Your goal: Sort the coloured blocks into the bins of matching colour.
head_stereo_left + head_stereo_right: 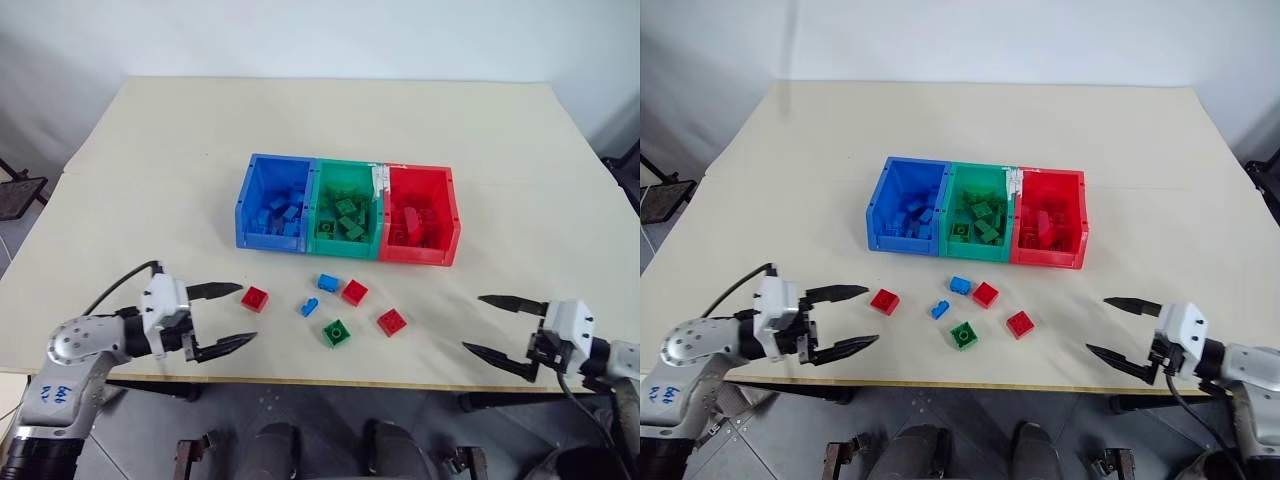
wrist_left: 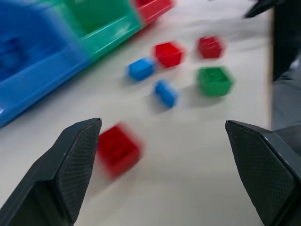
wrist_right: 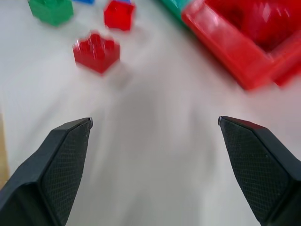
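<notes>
Centrally on the pale bench sit three open-topped bins joined in a row: the blue bin on the left, the green bin in the middle, the red bin on the right. Each already holds a heap of bricks of its own colour, too jumbled to count.

Six loose studded bricks lie on the bench just near of the bins. Three are red: one red brick at the far left of the group, one near the middle, one on the right. Two are blue: a square blue brick and a smaller blue brick nearer the bench edge. One green brick lies nearest of all.

The left tool hovers at the near left with its two black fingers spread wide and nothing between them; the leftmost red brick lies just beside its upper fingertip. The right tool hangs at the near right, well apart from the bricks, fingers likewise spread and holding nothing. In both wrist views the bricks are smeared, so their studs are hard to make out.
</notes>
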Controlling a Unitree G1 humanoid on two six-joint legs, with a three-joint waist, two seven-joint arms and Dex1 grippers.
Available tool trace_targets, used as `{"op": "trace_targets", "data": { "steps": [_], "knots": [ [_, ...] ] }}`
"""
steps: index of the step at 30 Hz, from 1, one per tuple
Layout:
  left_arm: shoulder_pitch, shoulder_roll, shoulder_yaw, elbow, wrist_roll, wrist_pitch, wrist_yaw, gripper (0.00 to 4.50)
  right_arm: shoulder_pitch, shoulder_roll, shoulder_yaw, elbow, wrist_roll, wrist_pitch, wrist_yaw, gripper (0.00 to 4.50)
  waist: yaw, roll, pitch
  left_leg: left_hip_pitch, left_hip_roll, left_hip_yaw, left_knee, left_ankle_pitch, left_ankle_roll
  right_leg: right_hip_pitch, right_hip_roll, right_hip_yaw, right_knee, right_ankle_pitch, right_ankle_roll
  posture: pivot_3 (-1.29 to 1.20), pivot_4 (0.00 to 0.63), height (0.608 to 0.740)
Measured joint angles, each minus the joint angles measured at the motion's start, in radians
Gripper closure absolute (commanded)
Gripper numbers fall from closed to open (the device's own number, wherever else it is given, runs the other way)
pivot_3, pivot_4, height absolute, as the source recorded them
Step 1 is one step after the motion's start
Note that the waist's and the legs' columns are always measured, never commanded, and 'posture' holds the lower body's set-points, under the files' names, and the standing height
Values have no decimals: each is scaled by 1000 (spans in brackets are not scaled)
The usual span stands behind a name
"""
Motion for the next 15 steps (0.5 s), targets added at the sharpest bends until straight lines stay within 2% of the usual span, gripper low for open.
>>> {"op": "trace_targets", "data": {
  "steps": [3,6,11,15],
  "knots": [
    [-41,-20,-76,-45,-1,6,-29,37,10,-38,-45,51,1,-16,19,0,-5,0,0,1,1,2,-1,0,0,0,1,0,0,0,0,0,150,740],
    [-61,-19,-83,-42,2,2,-32,37,2,-40,-21,39,2,5,37,0,-17,0,0,2,1,3,-1,0,-2,0,4,0,0,0,-1,0,150,740],
    [-32,6,-61,-20,21,-22,-35,37,-68,-41,144,-99,-16,138,50,0,-26,0,0,2,6,4,0,0,-2,-1,4,1,0,0,-1,0,150,740],
    [54,32,21,-23,20,-29,-22,37,-247,-18,283,-113,-76,181,48,0,-28,0,0,2,6,3,1,-1,-2,-1,4,1,0,0,-1,0,150,740]
  ]
}}
